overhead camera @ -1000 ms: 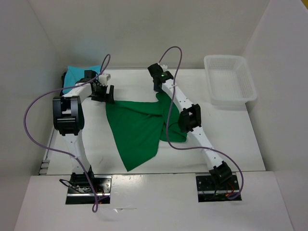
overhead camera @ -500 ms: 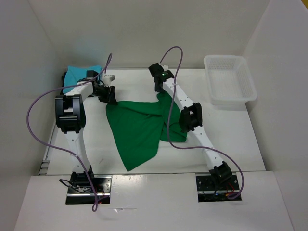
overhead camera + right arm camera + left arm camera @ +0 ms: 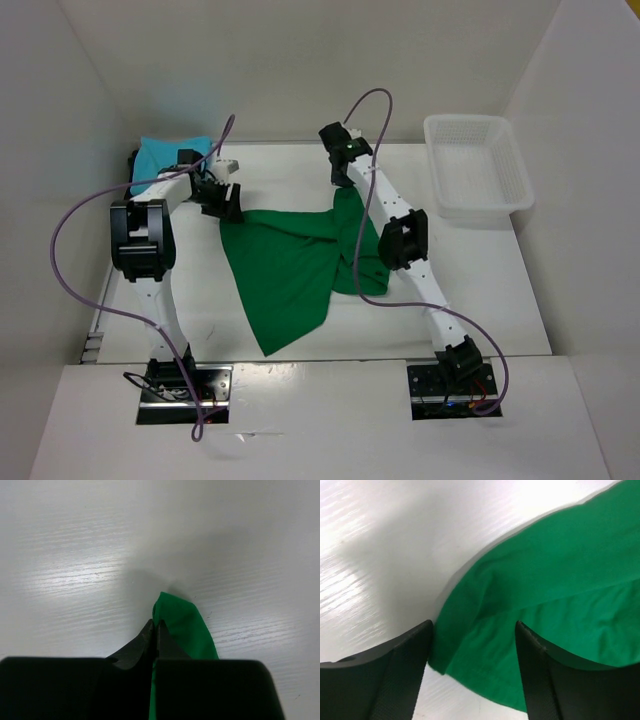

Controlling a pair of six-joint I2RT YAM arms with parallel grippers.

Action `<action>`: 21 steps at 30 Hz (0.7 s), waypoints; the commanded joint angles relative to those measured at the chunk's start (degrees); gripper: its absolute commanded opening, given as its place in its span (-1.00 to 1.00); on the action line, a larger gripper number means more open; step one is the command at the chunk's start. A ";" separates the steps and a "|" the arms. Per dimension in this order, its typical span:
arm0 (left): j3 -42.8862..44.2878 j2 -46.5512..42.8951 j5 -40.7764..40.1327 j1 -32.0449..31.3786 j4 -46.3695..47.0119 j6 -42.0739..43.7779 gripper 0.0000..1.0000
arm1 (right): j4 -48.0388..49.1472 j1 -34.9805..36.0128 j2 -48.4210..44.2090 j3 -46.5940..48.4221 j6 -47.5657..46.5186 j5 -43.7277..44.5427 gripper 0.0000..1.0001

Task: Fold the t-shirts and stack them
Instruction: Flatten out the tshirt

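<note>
The left fingers (image 3: 395, 675) stand apart, a corner of the green t-shirt (image 3: 560, 595) lying between them; the right fingers (image 3: 142, 645) are clamped on another fold of it.

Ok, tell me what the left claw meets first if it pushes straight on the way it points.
The green t-shirt: its corner lies directly ahead of the left claw, between the open jaws, on the table. Depth is unclear, but the cloth should come before the bare tabletop.

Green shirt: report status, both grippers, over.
Right gripper shut on green shirt edge. Left gripper open, straddling its corner. Turquoise shirt far left, apart; basket far right.
</note>
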 commanded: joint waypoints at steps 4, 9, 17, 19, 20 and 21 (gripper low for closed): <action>-3.70 1.34 -7.96 0.74 -4.40 4.76 0.23 | -0.99 0.65 -5.73 -0.79 -0.18 1.43 -1.00; -3.71 2.40 -6.47 0.74 -5.45 5.29 -0.82 | -0.99 0.65 -6.78 -1.32 -0.71 1.43 -1.00; 16.04 -6.36 -10.94 1.79 -8.35 3.97 -1.00 | 2.96 -5.30 -21.61 2.10 -3.96 -1.30 -1.00; 24.75 -9.54 -14.90 1.79 -5.11 3.97 -1.00 | 4.81 -7.60 -29.87 3.25 -5.27 -1.30 -1.00; 27.47 -11.73 -15.78 1.79 -5.10 4.49 -1.00 | 5.42 -8.83 -32.60 3.26 -5.28 -1.30 -1.00; 30.72 -11.75 -16.57 1.79 -5.97 5.63 -1.00 | 6.04 -11.54 -35.15 3.26 -5.80 -4.43 -1.00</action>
